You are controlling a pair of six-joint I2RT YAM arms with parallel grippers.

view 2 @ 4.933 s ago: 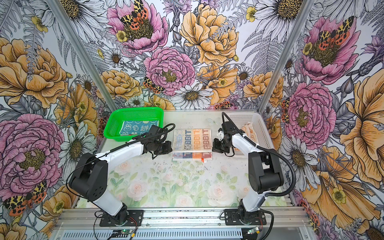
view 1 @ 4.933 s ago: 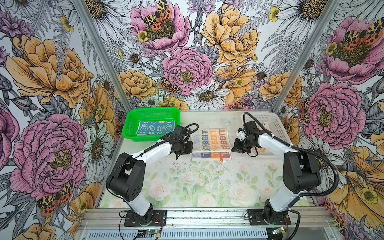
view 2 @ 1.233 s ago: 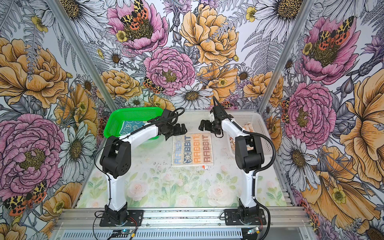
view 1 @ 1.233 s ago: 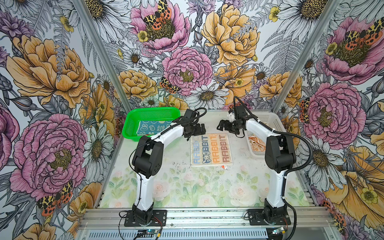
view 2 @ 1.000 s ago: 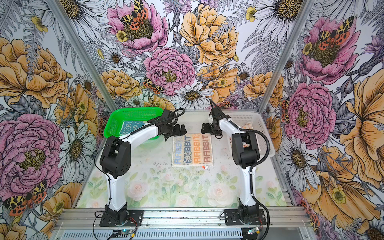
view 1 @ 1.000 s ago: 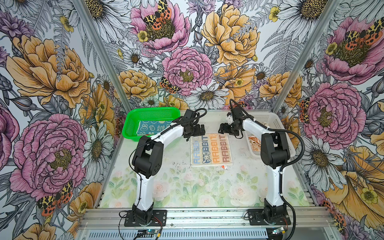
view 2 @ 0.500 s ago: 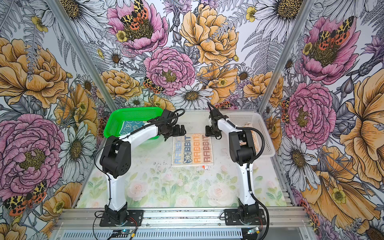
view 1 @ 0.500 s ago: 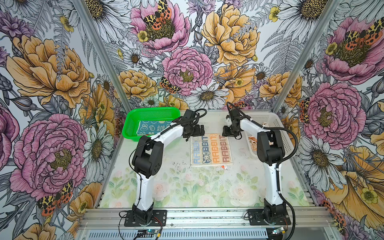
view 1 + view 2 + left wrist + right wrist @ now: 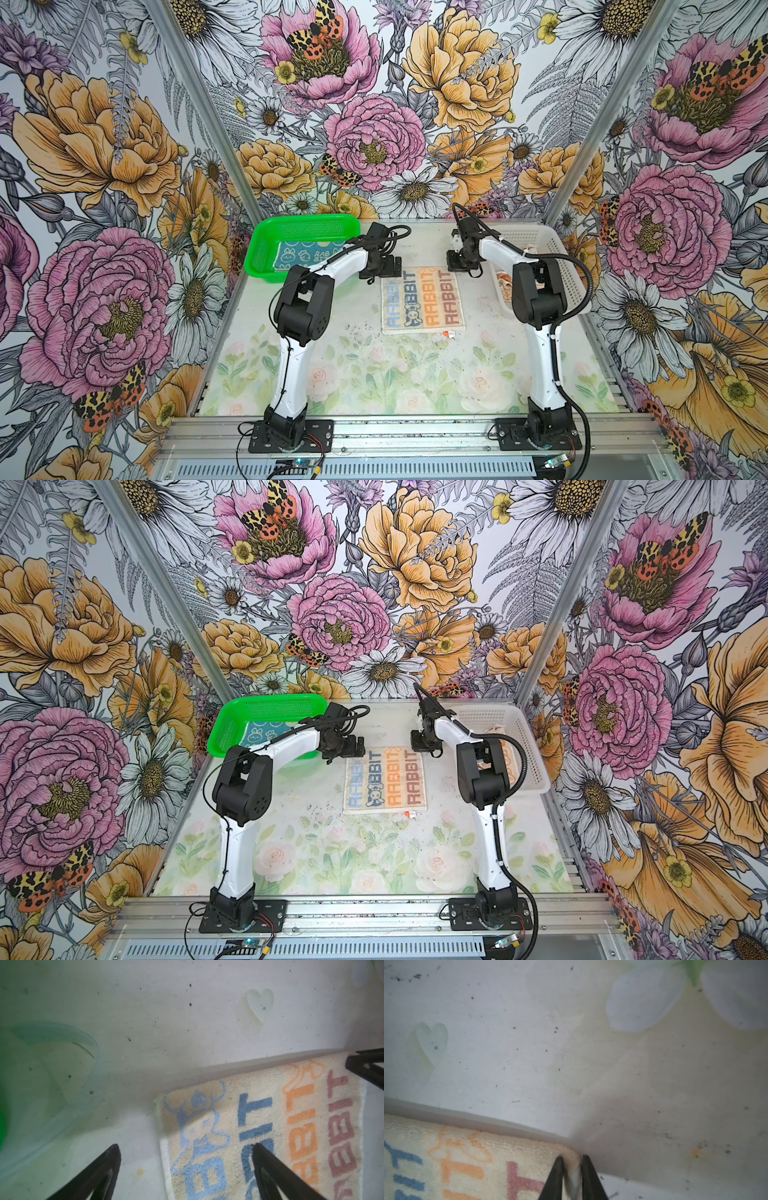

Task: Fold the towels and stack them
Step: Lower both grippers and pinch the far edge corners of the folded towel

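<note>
Claws, two. My left claw (image 9: 187,1153) stands wide at the far left corner of the cream terry towel with coloured "RABBIT" lettering (image 9: 422,300). One black finger (image 9: 268,1167) is over the blue letters and the other over bare table (image 9: 374,374); I cannot tell whether either one touches. My right claw (image 9: 572,1160) is narrowed to a pinch on that cream towel's far right corner, with a small pucker of pile caught between its tips. Towels, three. The cream towel lies flat and square in the middle of the pale flower-printed table. It carries four rows of the word, one light blue, one dark blue, one orange and one dusky red, plus rabbit figures in light blue, dark blue and orange. One small red-and-white tag (image 9: 449,333) pokes out at its near right corner. The blue towel with white bunnies (image 9: 305,257) lies inside the green mesh plastic basket (image 9: 266,249) at the far left of the table, partly covered by my left arm in both top views. The orange towel (image 9: 505,284) shows as a small patch inside the white mesh plastic basket (image 9: 557,257) along the right edge, mostly hidden behind my right arm. Baskets, two, well apart, with the cream towel between them.
</note>
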